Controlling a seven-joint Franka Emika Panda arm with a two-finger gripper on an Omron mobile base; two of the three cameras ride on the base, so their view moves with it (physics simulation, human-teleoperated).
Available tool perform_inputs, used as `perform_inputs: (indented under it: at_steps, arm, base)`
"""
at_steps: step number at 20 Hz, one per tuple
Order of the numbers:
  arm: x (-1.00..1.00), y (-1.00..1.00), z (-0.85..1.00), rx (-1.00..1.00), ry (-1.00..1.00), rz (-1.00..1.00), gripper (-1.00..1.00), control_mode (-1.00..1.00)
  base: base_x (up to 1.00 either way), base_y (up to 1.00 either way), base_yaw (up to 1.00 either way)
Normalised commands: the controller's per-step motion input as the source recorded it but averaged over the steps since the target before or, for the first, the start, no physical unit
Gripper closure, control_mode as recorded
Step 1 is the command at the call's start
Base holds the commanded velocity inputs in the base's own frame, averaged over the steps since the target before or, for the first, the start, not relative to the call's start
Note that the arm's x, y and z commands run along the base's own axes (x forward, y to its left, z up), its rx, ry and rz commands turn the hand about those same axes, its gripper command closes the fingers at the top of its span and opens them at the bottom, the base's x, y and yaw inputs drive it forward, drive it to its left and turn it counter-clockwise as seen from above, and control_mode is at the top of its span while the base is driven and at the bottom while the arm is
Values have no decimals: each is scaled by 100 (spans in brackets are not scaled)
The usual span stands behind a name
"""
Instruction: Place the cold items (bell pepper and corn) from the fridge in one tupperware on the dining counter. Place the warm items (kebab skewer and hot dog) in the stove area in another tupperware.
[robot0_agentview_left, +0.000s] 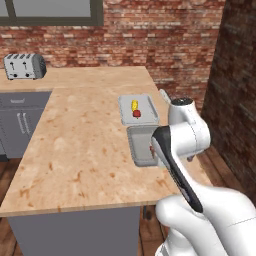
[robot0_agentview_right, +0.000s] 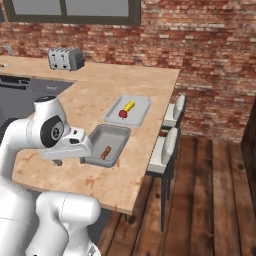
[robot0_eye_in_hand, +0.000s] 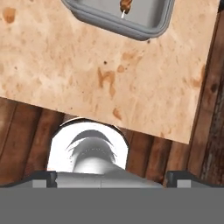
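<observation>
The corn (robot0_agentview_right: 129, 106) and bell pepper (robot0_agentview_right: 122, 114) lie in one tupperware (robot0_agentview_right: 141, 116).

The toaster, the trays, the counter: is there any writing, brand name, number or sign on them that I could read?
None can be read.
toaster: plain steel, no brand or label shows.
pale tray and darker tray: unmarked.
counter: only speckled stone pattern.
grey cabinets: handles, no lettering.

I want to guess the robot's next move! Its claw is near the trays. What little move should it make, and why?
Probably lift the open, empty claw clear of the beige speckled counter. The yellow corn cob and red bell pepper lie in the pale flat tray, and brown food lies in the darker grey tray. Whether that's both warm items, I cannot tell.
</observation>
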Motion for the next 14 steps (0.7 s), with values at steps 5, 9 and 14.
perform_inputs:
  at_steps: [5,9,14]
  arm:
    - [-51,0,-12,2,5,1,-100,-100]
    - [-23,0,-7,2,0,0,-100,100]
    - [0,0,0,0,0,0,-100,100]
  base:
    - [0,0,0]
    - [-25,9,0]
    - [-27,94,2]
